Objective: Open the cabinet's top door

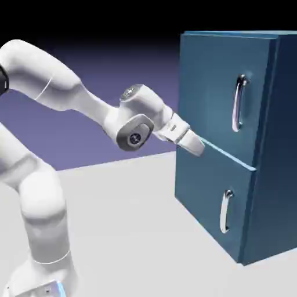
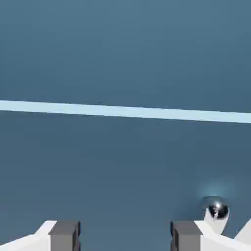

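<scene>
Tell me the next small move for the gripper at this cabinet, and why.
Probably shift the open gripper up and to the exterior view's right, toward the top door's handle. It now points at the pale seam between the doors, holds nothing, and both doors look shut. The top door can likely only be pulled by that bar.

Cabinet [image 1: 232, 145] cut off right; gripper [image 1: 200, 148] tips perhaps hidden.

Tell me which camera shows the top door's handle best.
The exterior view. There the top door shows its whole long silver handle, upright near the door's right side, with the gripper away to its left by the seam between the doors. The hand view shows only blue door fronts, the pale seam and a small shiny knob-like end, maybe the lower handle.
</scene>
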